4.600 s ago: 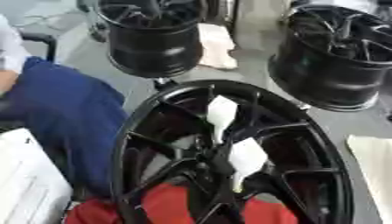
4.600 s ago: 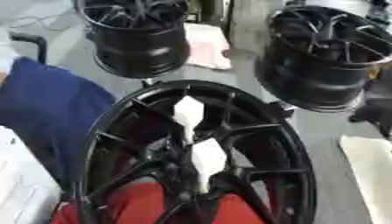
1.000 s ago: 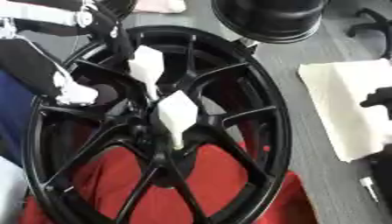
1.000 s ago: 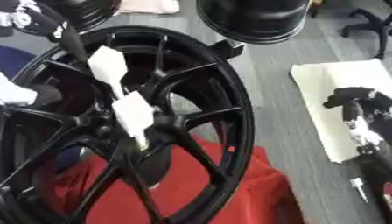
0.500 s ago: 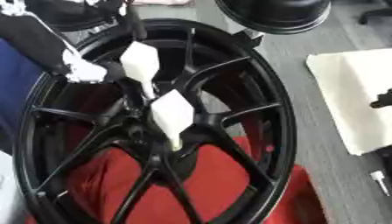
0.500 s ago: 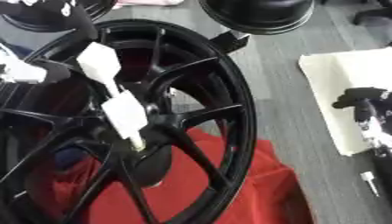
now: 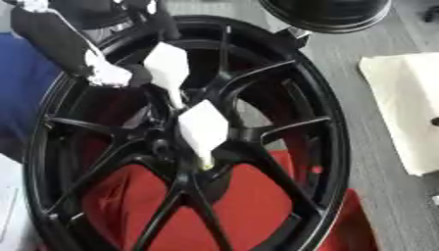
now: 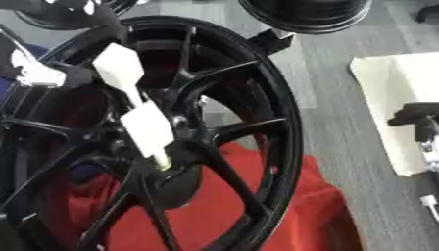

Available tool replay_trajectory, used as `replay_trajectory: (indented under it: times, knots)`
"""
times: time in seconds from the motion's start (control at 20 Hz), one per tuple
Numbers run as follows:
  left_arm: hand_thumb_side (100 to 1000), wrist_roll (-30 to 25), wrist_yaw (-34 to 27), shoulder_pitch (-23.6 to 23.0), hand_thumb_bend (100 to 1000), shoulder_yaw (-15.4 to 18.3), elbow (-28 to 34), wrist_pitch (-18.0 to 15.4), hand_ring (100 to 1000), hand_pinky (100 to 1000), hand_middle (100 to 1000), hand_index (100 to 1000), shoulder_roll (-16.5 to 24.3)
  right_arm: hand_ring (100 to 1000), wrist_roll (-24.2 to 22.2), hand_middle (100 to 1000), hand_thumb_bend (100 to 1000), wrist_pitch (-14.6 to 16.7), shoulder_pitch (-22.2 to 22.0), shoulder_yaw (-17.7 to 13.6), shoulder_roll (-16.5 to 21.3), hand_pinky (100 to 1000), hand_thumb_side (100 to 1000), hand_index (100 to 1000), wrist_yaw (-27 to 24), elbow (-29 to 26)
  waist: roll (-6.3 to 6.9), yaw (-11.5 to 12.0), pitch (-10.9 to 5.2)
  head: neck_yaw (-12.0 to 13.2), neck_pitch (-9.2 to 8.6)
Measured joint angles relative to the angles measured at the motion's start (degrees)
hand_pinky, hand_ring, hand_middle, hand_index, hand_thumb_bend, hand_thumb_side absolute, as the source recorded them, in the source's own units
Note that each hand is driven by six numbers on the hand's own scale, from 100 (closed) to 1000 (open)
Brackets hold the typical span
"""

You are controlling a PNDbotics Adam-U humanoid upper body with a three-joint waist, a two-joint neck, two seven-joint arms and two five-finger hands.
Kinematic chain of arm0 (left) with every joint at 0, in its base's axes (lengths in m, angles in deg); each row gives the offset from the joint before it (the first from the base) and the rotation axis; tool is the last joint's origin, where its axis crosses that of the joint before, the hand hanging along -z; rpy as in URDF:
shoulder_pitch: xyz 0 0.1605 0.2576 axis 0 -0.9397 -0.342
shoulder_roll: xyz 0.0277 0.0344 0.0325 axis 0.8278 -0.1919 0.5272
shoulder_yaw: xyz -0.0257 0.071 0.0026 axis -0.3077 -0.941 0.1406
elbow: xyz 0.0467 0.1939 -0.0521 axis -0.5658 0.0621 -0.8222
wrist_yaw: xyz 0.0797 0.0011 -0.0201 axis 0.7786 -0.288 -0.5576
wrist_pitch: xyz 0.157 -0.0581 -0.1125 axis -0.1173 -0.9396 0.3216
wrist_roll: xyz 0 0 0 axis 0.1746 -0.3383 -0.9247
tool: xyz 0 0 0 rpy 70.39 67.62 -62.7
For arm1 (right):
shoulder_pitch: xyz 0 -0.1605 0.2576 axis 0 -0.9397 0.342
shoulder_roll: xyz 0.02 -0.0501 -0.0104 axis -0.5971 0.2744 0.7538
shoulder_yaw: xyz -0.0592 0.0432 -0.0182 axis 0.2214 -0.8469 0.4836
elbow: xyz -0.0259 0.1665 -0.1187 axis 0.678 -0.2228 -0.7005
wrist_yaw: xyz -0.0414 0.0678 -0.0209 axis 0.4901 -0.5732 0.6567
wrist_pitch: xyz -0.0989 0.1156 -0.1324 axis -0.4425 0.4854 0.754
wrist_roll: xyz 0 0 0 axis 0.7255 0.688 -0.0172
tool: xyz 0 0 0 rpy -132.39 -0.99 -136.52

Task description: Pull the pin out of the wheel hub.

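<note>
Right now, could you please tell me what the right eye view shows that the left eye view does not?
Only the right eye view shows a dark robot hand at its right edge, over the cream cloth. Only the left eye view shows a broad blue patch at its left edge. Both show the large black spoked wheel, two white pins near its hub, red cloth beneath, and a black arm coming in at upper left.
</note>
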Motion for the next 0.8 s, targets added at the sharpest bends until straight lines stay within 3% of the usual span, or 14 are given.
replay_trajectory:
  times: [0.8]
  knots:
    - [407, 0.0, 0.6, 0.4, 279, 0.0, -3.4, -0.6, 907, 879, 861, 899, -1.0, 645, -0.1, 614, 100, -0.7, 1.5, 0.7, -1.5, 868, 543, 718, 0.8, 0.0, -0.11, -0.7, 2.47, 1.6, -1.50]
